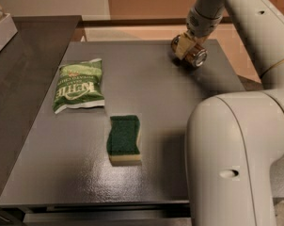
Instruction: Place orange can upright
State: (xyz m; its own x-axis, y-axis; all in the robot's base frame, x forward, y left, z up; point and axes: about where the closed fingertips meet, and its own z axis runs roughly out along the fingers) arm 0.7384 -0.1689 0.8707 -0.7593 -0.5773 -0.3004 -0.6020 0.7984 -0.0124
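The orange can [196,57] is at the far right of the dark table [156,102], tilted, with its shiny silver end facing the front right. My gripper [185,48] reaches down from the arm at the top right and is shut on the can's brownish body, with a cream finger [179,45] on its left side. The can is at or just above the table top; I cannot tell whether it touches.
A green chip bag [79,85] lies flat at the left. A green sponge [124,139] with a pale underside lies in the front middle. The robot's large white arm segment [236,159] fills the front right. A second dark counter [24,60] adjoins on the left.
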